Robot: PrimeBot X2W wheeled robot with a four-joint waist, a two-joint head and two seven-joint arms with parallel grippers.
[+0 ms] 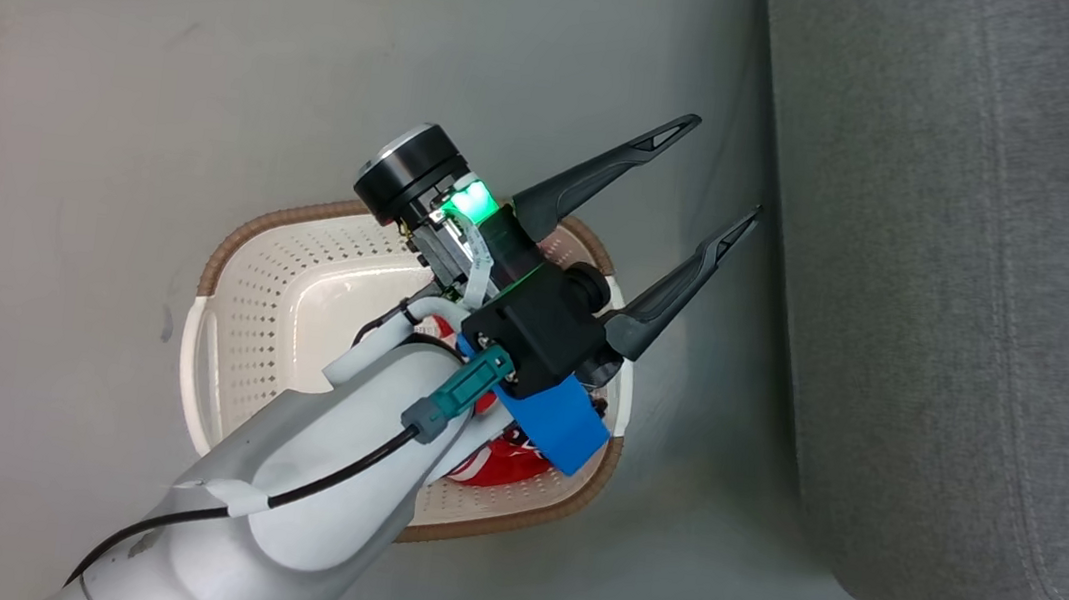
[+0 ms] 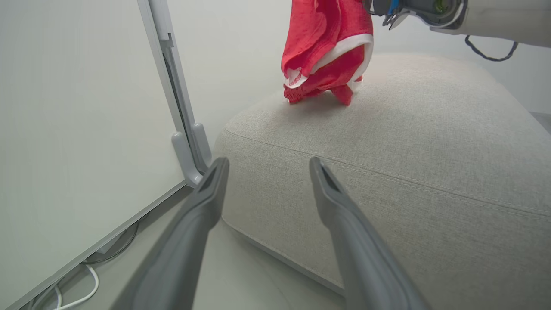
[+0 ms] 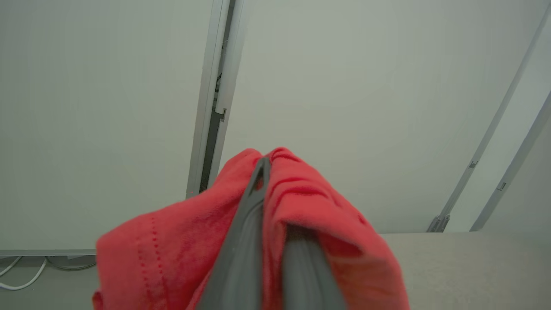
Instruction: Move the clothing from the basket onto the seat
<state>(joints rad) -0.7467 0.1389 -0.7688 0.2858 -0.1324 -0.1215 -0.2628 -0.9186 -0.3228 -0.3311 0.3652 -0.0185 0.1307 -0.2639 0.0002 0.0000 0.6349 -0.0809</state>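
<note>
Now it looks like the placing step: right gripper [image 3: 271, 185] clamped on a red garment [image 2: 327, 51], hem touching the seat [image 1: 978, 290] top. Next move likely calls for letting go onto the seat. Left gripper [image 1: 723, 168] spread wide, empty, beside the seat edge. Count: two grippers, one seat, one basket [image 1: 299, 243] beside the seat, with a second garment [image 1: 501, 462] inside

Left forearm [image 1: 303, 475] angled forward, left jaws wide apart; right jaws clamped together.
</note>
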